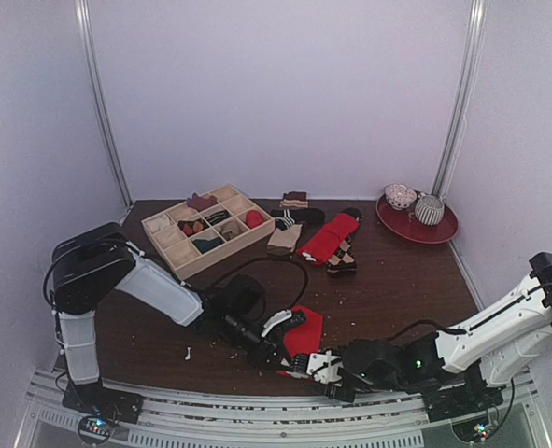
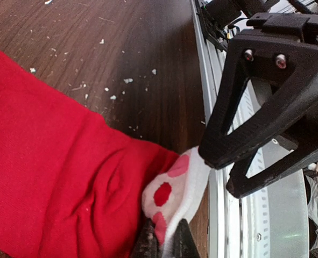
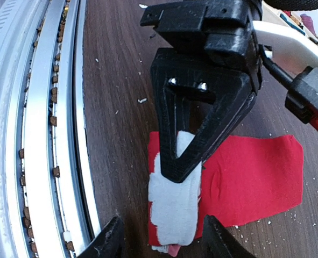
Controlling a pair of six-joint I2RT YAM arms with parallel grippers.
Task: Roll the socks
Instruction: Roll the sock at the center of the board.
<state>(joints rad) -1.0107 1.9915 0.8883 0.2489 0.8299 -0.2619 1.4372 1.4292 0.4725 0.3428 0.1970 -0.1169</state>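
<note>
A red sock (image 1: 305,329) lies flat near the table's front edge, its white, red-dotted end (image 2: 175,191) folded over on itself. My left gripper (image 2: 164,244) is shut on that white fold (image 3: 175,207), its black fingers (image 3: 202,107) coming down on it from above. Low over the table, my right gripper (image 3: 164,244) stands open, one fingertip on each side of the fold without touching it. It shows as a black frame (image 2: 266,107) in the left wrist view. A cream sock (image 1: 284,239) lies in the pile at the back.
A wooden compartment tray (image 1: 168,245) holding small rolled socks stands at the back left. A loose pile with a plain red sock (image 1: 332,238) lies mid-back. A red plate (image 1: 441,230) with a patterned bowl and a striped cup sits back right. The metal rail (image 3: 40,134) runs close beside the fold.
</note>
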